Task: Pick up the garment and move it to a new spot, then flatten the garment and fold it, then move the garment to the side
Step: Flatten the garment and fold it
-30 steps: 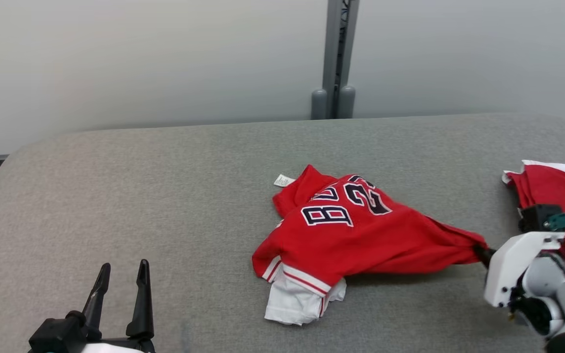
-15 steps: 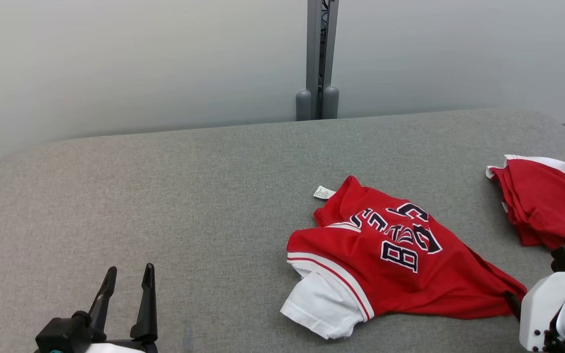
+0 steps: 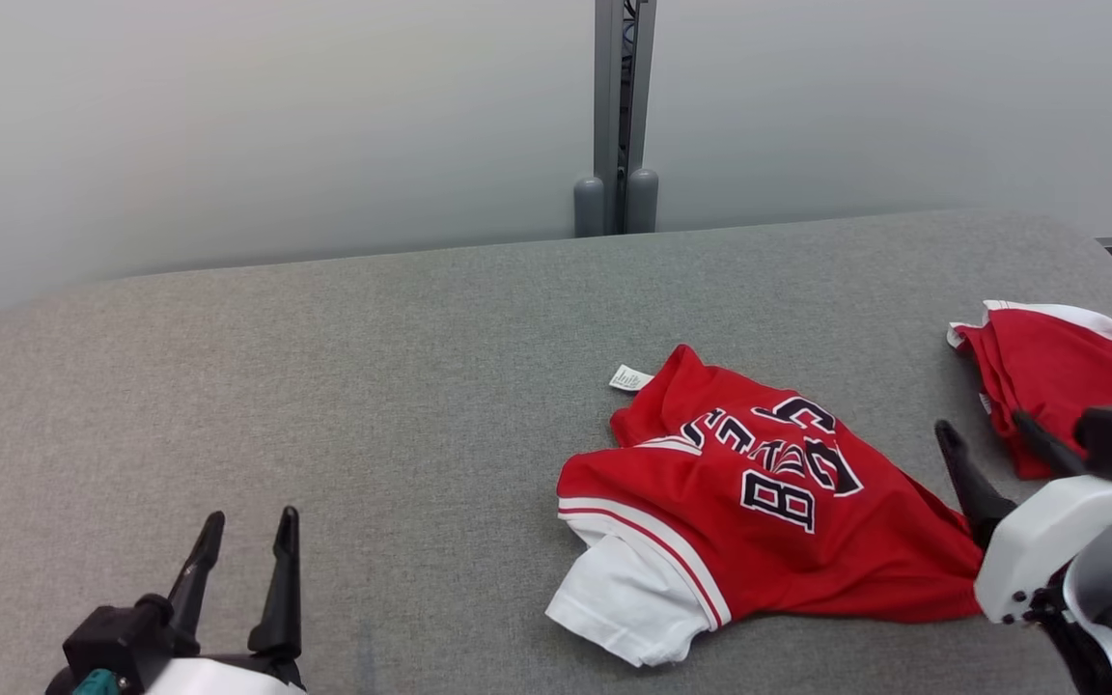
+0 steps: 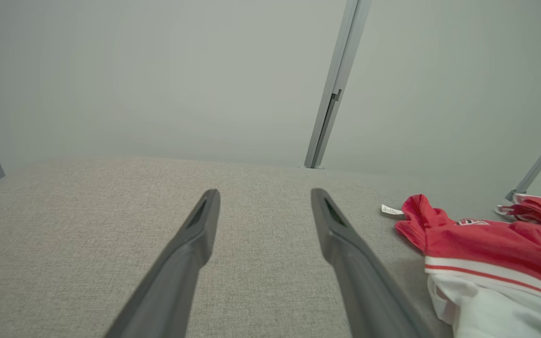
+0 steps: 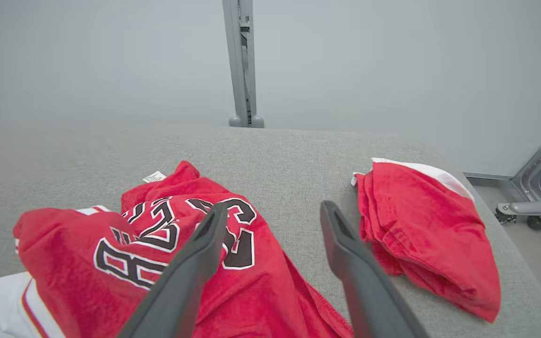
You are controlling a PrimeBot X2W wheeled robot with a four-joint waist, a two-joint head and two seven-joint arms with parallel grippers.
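- A second ago the right gripper (image 3: 986,430) was clenched on the red garment (image 3: 768,512), pulling its hem out to a taut point; its fingers now stand spread and released, just off the garment's 3 o'clock end.
- That hem end has gone slack and lies flat on the grey table (image 3: 324,386).
- Since half a second ago the garment has kept the same crumpled lie: lettering up, white sleeve at its 7 o'clock, small white label (image 3: 630,377) at its 11 o'clock.
- The garment sits at about 4 o'clock in the head view.
- The left gripper (image 3: 250,518) stays at 7 o'clock in that view, fingers parted and empty, well apart from the garment.
- A folded red pile (image 3: 1058,376) lies at the garment's 2 o'clock, near the table's rounded right corner, with a strip of bare table between them.
- The table's far edge runs along the wall at 12 o'clock, by a grey post (image 3: 614,116).
- Broad bare table spreads from the garment's 9 o'clock round to 12 o'clock.
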